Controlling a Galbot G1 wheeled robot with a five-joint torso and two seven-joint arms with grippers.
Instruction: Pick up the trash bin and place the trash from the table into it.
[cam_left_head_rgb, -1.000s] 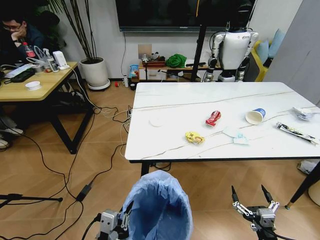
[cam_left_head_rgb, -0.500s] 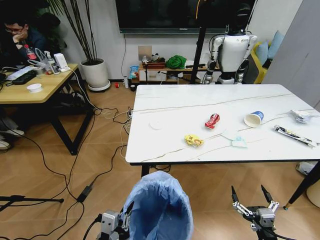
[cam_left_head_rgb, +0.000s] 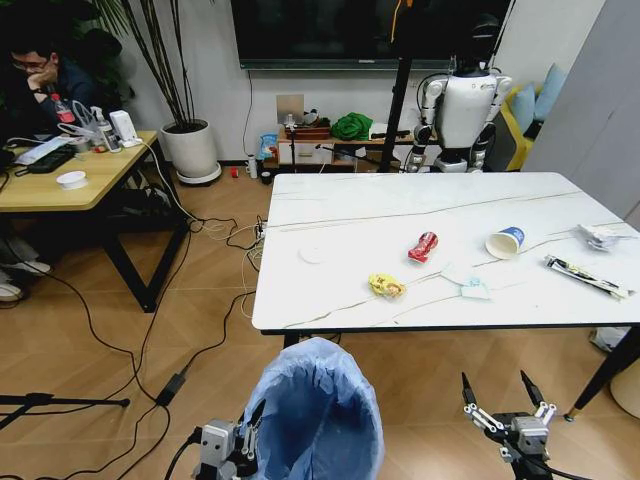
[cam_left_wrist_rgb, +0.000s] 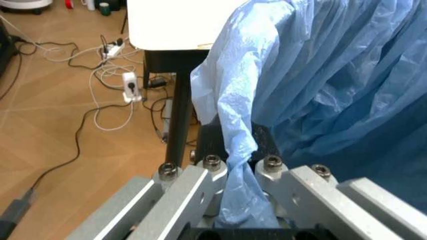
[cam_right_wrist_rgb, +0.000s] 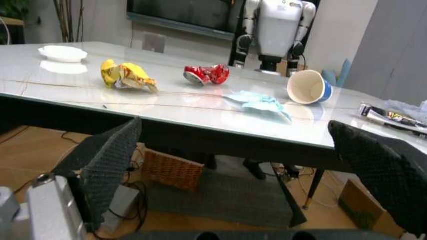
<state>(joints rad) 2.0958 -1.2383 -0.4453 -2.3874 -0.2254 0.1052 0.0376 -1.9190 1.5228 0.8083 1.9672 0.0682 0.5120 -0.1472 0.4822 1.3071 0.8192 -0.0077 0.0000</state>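
Note:
The trash bin (cam_left_head_rgb: 315, 415), lined with a crinkled light-blue bag, hangs low in front of me, just short of the table (cam_left_head_rgb: 400, 205). My left gripper (cam_left_head_rgb: 250, 440) is shut on its rim, and its fingers (cam_left_wrist_rgb: 200, 182) pinch the blue bag (cam_left_wrist_rgb: 320, 75). My right gripper (cam_left_head_rgb: 495, 385) is open and holds nothing, below the table's front edge (cam_right_wrist_rgb: 220, 132). On the marble top lie a white disc (cam_left_head_rgb: 312, 254), a yellow wrapper (cam_left_head_rgb: 387, 286), a crushed red can (cam_left_head_rgb: 424, 246), a pale mask (cam_left_head_rgb: 468, 285), a blue-and-white cup (cam_left_head_rgb: 504, 241), crumpled paper (cam_left_head_rgb: 598, 236) and a long dark wrapper (cam_left_head_rgb: 585, 276).
Cables (cam_left_head_rgb: 150, 340) trail over the wooden floor on the left, beside a light wooden desk (cam_left_head_rgb: 60, 180). Black table legs (cam_left_head_rgb: 610, 370) stand ahead. A white humanoid robot (cam_left_head_rgb: 462, 105) and a low shelf are behind the table. A plant pot (cam_left_head_rgb: 190, 145) is by the wall.
The whole picture has shifted slightly, so the camera has moved a little relative to the table. The bin and both grippers keep their places in the view.

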